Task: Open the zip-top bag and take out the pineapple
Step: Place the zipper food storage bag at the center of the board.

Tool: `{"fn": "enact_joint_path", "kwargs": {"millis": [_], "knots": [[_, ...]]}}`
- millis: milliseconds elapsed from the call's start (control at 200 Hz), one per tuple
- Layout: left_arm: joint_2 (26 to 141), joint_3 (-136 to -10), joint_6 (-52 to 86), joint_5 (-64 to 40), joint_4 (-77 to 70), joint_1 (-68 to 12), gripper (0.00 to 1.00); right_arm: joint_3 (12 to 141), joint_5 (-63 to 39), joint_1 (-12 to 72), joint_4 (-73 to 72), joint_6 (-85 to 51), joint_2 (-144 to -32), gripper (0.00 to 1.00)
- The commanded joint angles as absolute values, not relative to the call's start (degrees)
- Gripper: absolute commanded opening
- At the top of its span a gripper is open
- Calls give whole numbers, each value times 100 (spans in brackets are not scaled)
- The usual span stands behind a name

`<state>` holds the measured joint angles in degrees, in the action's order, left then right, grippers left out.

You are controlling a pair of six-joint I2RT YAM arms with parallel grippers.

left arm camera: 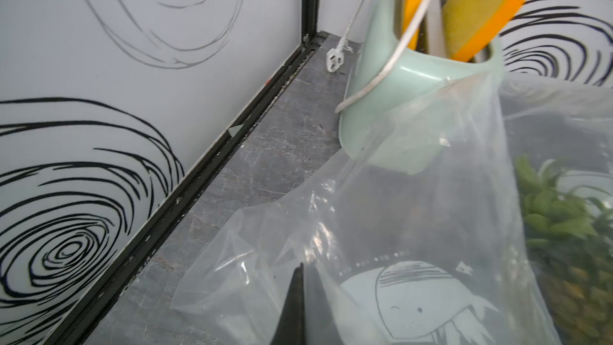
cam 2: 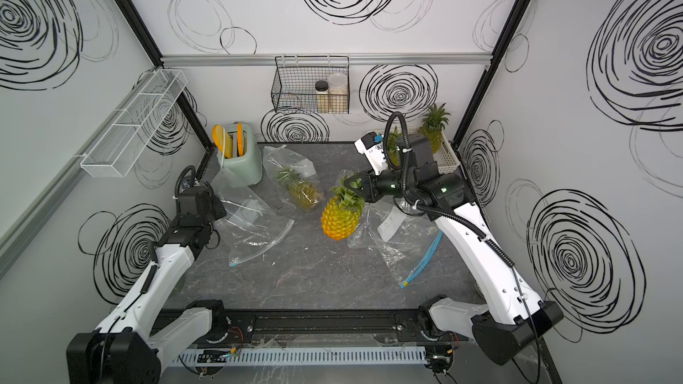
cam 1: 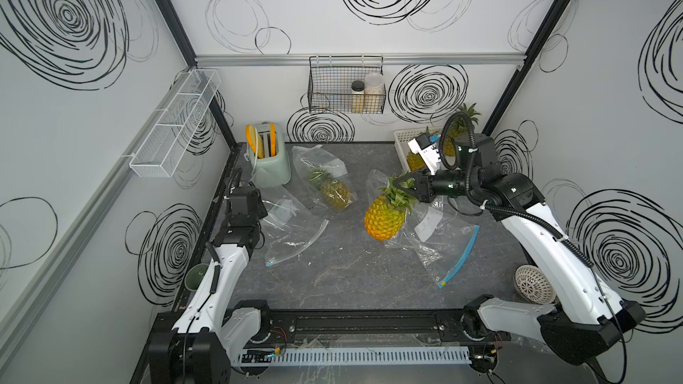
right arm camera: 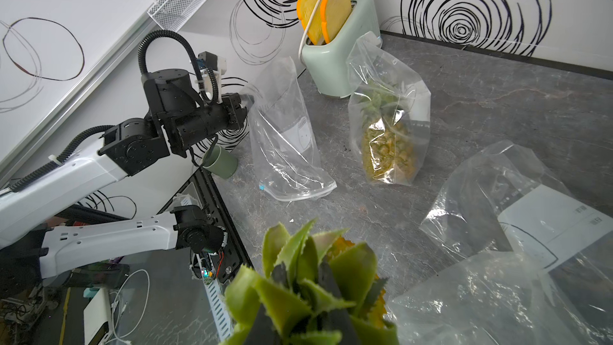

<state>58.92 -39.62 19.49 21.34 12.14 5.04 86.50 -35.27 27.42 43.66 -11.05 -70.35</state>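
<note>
**Pineapple out of the bag, held by its leaves**

The right gripper (cam 1: 401, 182) has its jaws clamped on the leafy top of the pineapple (cam 1: 384, 217). The fruit hangs tilted below them, outside every bag; whether its base touches the table (cam 1: 351, 278) cannot be told. Under those jaws, spreading toward the front, lies a crumpled clear bag (cam 1: 439, 245) with a blue zip strip. It is empty and just beside the fruit.

The left gripper (right arm camera: 244, 103) has its jaws pinched together on the top corner of another empty bag (right arm camera: 285, 147), which hangs from them down to the table. Just beyond the left jaws stands a mint toaster (left arm camera: 408, 84) with two slices of bread (right arm camera: 335, 11) in its slots and a white cord draped over it.

Between the two pairs of jaws lies a third bag (cam 1: 325, 164) with a second pineapple (cam 1: 334, 192) inside. Past the right jaws, by the back wall, a white basket (cam 1: 401, 140) holds more pineapples. A wire basket (cam 1: 325, 99) on that wall holds two jars (cam 1: 357, 96). A green cup (right arm camera: 220, 162) sits below the left arm.
</note>
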Motion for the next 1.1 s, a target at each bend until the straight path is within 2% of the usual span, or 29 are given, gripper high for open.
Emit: {"fn": "enact_joint_path", "kwargs": {"millis": [0, 60, 150, 185, 330, 465, 580, 725, 911, 1011, 1096], "knots": [[6090, -3920, 2220, 1951, 1187, 808, 11, 8645, -3804, 2657, 3982, -1018, -7008, 0], [6175, -3931, 2249, 1828, 1130, 893, 23, 8627, -3840, 2629, 3961, -1015, -7005, 0], [6198, -3925, 2272, 1709, 1040, 932, 53, 8577, -3840, 2593, 3903, -1011, -7004, 0], [6172, -3903, 2285, 1661, 997, 931, 62, 8532, -3815, 2584, 3877, -1012, -6988, 0], [5895, -3815, 2299, 1460, 776, 923, 79, 8417, -3773, 2514, 3832, -1035, -6957, 0], [5610, -3916, 2262, 1164, 741, 774, 84, 8455, -3562, 2405, 3892, -1010, -6917, 0], [5350, -4083, 2339, 1076, 888, 207, 85, 8586, -3117, 2319, 4010, -991, -6867, 0], [4914, -4145, 2426, 1237, 852, -1439, 85, 8722, -2712, 2216, 4098, -949, -6847, 0], [4716, -3670, 2315, 923, -76, -3652, 85, 8902, -1823, 2117, 3951, -1071, -6846, 0], [4919, -3536, 2096, 1024, -337, -4405, 84, 8986, -1470, 2074, 3803, -1063, -6969, 0], [5191, -3538, 2039, 801, -600, -4734, 86, 9101, -1239, 2042, 3724, -1009, -7132, 0]]}}
